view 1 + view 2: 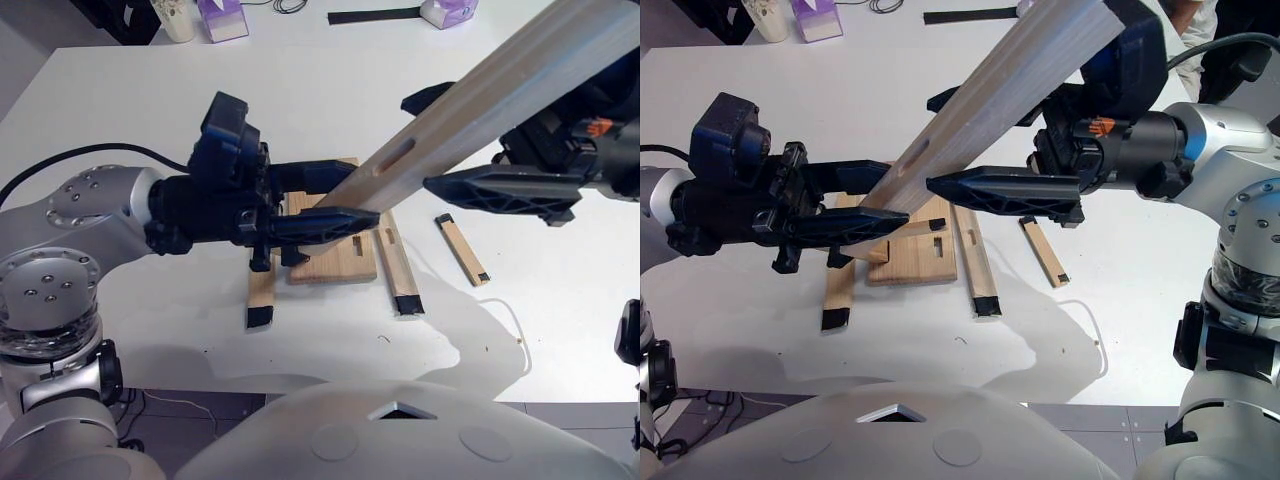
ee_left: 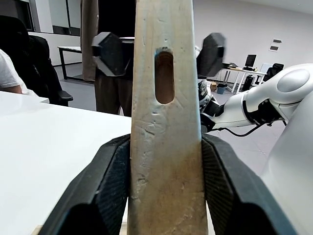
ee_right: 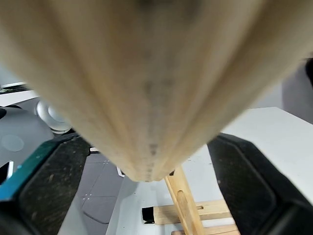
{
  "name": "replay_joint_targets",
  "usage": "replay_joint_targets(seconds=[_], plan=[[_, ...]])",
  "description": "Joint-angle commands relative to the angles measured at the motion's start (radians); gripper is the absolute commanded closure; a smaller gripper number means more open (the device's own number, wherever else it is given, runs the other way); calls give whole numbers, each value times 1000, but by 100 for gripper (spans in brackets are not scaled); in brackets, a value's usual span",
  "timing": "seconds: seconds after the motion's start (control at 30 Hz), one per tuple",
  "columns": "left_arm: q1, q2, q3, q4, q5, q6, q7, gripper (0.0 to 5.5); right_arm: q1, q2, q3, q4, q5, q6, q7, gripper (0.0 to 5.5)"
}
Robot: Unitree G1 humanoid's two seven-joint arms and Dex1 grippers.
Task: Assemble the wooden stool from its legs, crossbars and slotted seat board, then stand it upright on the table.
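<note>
Wood fills the middle of my screens: the leg [image 1: 480,110] slants up off the table from 8 o'clock to 2 o'clock, with its slot [image 2: 164,77] on the upper face. The left gripper [image 1: 360,192] pinches the leg's low end, its pads pressed onto both narrow edges. The right gripper [image 1: 415,142] sits around the leg higher up. I cannot tell whether it is clamped or just surrounding it.

Under the leg's low end the seat [image 1: 335,262] lies flat on the table [image 1: 120,130]. A second leg [image 1: 398,262] lies just beside its 3 o'clock edge. The crossbar [image 1: 463,250] is farther out at 3 o'clock, apart from both. A third leg [image 1: 262,297] pokes out at 7 o'clock, partly under the left gripper.

The table's front edge runs close below these parts at 6 o'clock, so I have little margin there. Bare white surface spreads wide from 9 o'clock round to 12 o'clock, and more lies beyond the crossbar at 3 o'clock.

Along the far edge a purple box [image 1: 222,18] stands at 11 o'clock. A black strip [image 1: 373,15] lies at 12 o'clock, and the other box [image 1: 448,10] is at 1 o'clock.

Print on the boxes and on the orange tag [image 1: 1100,127] at the right wrist is too small for me to read.
</note>
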Motion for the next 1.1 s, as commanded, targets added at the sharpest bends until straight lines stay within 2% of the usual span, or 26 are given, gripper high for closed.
replay_joint_targets(seconds=[0.03, 0.4, 0.7, 0.87, 0.9, 1.1], plan=[[16, 20, -5, 2, 32, -16, -18, 350, -15, -14, 6, -16, 15, 14, 12, 172], [63, 54, -19, -15, 94, -35, -92, 350, -19, -19, 19, -27, -4, 19, 23, 350], [16, 59, -19, 34, 106, -38, -97, 350, 76, -64, 54, -86, -171, -23, 90, 350], [8, 62, -17, 49, 107, -21, -74, 350, 86, -65, 50, -81, -169, -52, 86, 350], [9, 65, -17, 51, 94, -11, -76, 313, 83, -63, 47, -78, -158, -54, 79, 350], [-52, 49, 5, 106, -41, 2, 23, 228, 45, -58, -18, -28, -75, -53, 32, 350]])
